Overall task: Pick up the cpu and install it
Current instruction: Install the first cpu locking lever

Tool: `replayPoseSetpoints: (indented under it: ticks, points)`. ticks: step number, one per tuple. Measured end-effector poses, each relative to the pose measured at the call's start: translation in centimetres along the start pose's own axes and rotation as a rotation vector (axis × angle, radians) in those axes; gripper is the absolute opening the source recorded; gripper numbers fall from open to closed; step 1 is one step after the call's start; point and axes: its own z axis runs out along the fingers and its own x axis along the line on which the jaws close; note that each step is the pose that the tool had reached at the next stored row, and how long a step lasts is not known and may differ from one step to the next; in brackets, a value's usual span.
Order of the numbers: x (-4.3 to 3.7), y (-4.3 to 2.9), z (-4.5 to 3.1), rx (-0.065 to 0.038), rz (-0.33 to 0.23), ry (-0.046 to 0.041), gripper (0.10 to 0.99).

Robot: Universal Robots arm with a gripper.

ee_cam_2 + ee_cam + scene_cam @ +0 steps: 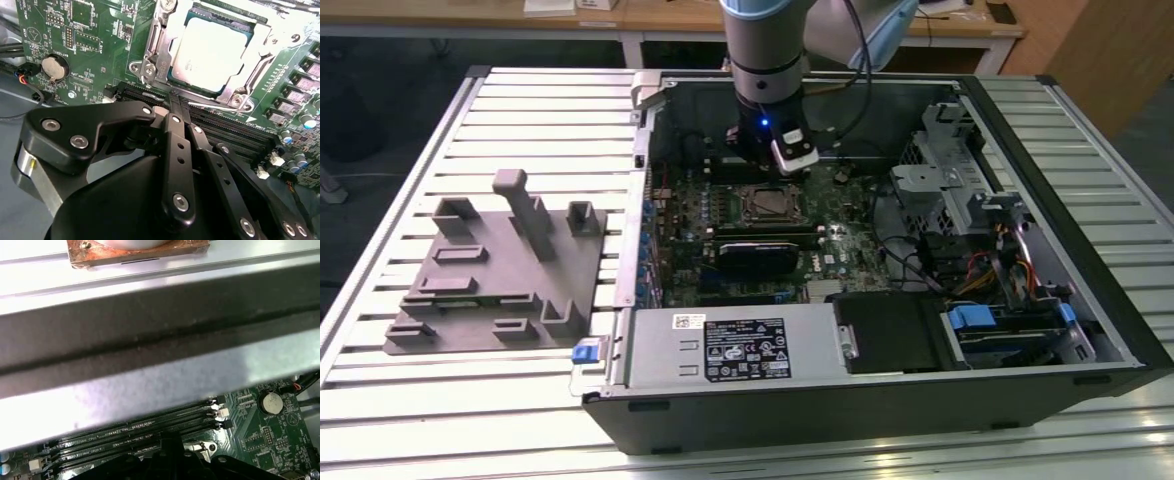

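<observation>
The cpu [207, 47], a flat square chip with a pale silvery top, lies in the motherboard socket inside its metal frame [150, 60]. In the exterior view the cpu [769, 203] sits mid-board in the open computer case. My gripper [176, 101] hangs just above the board beside the socket, over the black memory slots [235, 132]. Its black fingers [172, 125] meet at the tips and hold nothing. In the exterior view the gripper [781, 168] is right behind the socket. The first wrist view has the fingers [167, 452] above the memory slots [135, 432].
The open case [1121, 330] lies on a slatted metal table [534, 100]. A grey fixture block [500, 270] sits at the exterior view's left. The case's metal wall [160, 355] runs close by the gripper. A coin battery [54, 67], drive cages [961, 190] and cables surround the board.
</observation>
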Motion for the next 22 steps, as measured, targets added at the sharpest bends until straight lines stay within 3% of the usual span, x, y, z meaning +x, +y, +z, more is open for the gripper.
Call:
replayPoseSetpoints:
  ticks: [9, 18, 22]
  points:
    - [0.07, 0.32, 0.16, 0.004, 0.014, -0.0037, 0.106]
    - [0.11, 0.24, 0.48, 0.026, 0.014, -0.0099, 0.106]
    - [0.13, 0.22, 0.60, 0.032, 0.013, -0.0112, 0.106]
